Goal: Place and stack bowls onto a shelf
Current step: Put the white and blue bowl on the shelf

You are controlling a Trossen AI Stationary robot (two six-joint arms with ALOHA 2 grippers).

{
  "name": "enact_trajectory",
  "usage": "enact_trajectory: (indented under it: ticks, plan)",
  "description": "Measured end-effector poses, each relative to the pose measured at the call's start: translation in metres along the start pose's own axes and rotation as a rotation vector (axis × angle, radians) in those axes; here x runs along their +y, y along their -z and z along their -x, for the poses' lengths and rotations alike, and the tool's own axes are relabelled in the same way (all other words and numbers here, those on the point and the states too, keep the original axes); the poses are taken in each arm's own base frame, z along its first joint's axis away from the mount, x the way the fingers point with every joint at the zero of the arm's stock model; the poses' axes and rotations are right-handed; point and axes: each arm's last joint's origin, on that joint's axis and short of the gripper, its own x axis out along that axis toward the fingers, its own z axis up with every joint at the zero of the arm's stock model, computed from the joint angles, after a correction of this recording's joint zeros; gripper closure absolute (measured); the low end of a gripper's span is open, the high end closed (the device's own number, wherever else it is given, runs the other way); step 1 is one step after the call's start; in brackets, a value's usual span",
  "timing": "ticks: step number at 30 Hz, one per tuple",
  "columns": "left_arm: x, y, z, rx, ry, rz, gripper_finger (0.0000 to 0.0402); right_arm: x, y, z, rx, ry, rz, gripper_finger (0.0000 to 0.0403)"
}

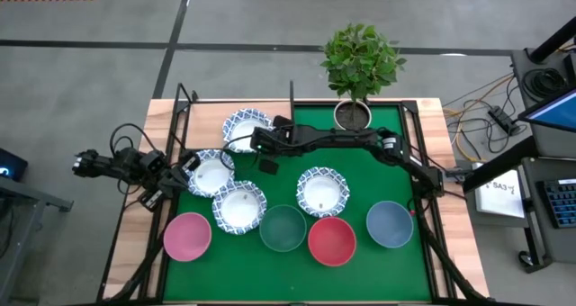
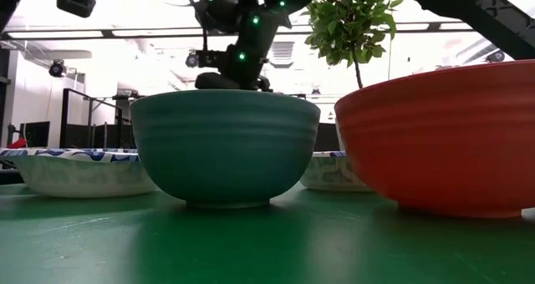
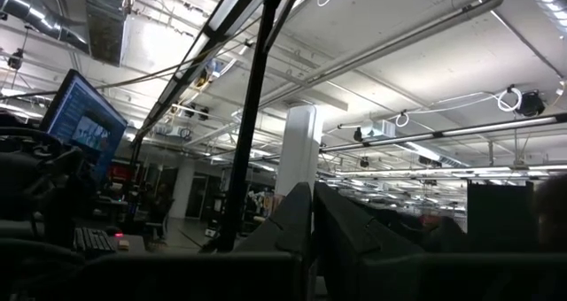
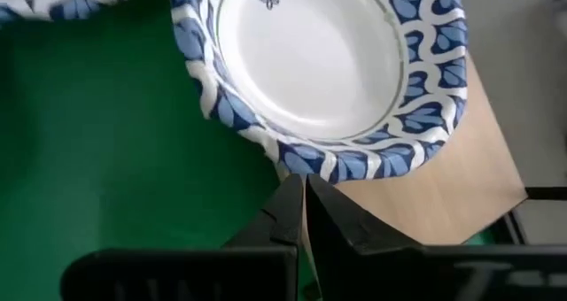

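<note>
Right wrist view shows you the right gripper [image 4: 299, 208] with fingers together, gripping nothing, just beside the blue-rimmed bowl [image 4: 310, 62]; the left gripper [image 1: 184, 166], also pressed together, sits farther off.

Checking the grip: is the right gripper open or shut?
Shut. The right gripper has its fingertips pressed together beside the blue-rimmed bowl, holding nothing.

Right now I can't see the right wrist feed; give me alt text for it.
The right gripper, fingers shut and empty, points at the near rim of a white bowl with a blue patterned rim. The bowl sits across the edge between the green mat and the wooden shelf board.
</note>
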Motion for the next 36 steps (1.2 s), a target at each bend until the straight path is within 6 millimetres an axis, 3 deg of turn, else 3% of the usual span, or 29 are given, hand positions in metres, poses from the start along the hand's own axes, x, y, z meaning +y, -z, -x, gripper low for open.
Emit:
enact_trajectory:
  ticks: [10, 24, 29, 36]
  plan:
    - [0.000, 0.000, 0.000, 0.000, 0.000, 0.000, 0.0402, -0.004, 0.005, -0.021, -0.059, 0.007, -0.028, 0.0394]
    - [0.000, 0.000, 0.000, 0.000, 0.000, -0.003, 0.0402, 0.000, -0.016, 0.001, -0.159, -0.018, -0.023, 0.0394]
    - [0.000, 0.000, 0.000, 0.001, 0.000, -0.004, 0.0402, 0.003, -0.012, 0.002, -0.110, -0.149, -0.028, 0.0394]
    - [0.000, 0.000, 0.000, 0.001, 0.000, -0.004, 0.0402, 0.003, -0.002, -0.010, -0.073, -0.113, -0.027, 0.0394]
